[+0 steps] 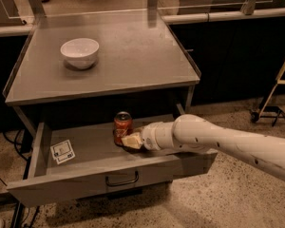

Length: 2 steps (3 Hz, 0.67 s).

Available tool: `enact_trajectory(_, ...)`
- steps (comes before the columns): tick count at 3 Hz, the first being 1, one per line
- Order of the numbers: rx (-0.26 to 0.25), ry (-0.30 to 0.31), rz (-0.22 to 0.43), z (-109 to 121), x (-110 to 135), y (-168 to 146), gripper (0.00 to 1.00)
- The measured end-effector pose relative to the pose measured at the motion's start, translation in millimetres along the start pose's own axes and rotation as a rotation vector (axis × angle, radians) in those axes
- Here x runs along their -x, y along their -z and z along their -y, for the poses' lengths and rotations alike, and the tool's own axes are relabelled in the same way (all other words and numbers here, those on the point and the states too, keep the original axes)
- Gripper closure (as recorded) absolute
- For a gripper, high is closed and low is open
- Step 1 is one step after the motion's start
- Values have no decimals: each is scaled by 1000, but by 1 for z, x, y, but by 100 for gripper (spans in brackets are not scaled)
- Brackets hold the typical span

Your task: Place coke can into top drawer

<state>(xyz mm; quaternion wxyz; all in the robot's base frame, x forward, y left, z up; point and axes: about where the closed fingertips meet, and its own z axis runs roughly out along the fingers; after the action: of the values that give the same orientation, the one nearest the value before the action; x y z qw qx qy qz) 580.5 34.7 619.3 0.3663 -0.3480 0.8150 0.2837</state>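
The coke can [123, 124] is red with a silver top and stands upright in the open top drawer [85, 148], near the middle of its floor. My gripper [125, 143] reaches in from the right on a white arm and is opening beside the can's lower part. One pale finger [131, 140] shows at the can's right side. The can's base rests on or just above the drawer floor. A small white tag [62, 151] lies at the drawer's left end. The flat front panel carries a dark curved handle [121, 179].
A white bowl [80, 52] sits on the grey cabinet top [133, 56] at the back left. My arm [228, 144] crosses the drawer's right front corner. A metal stand [273, 99] is on the floor at the right. Cables lie on the floor at the left.
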Motion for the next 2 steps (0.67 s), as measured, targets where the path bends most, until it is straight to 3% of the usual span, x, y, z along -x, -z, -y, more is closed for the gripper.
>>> enact_trajectory(1,0,0,0,0,0,0,11)
enact_trajectory(2,0,0,0,0,0,0,0)
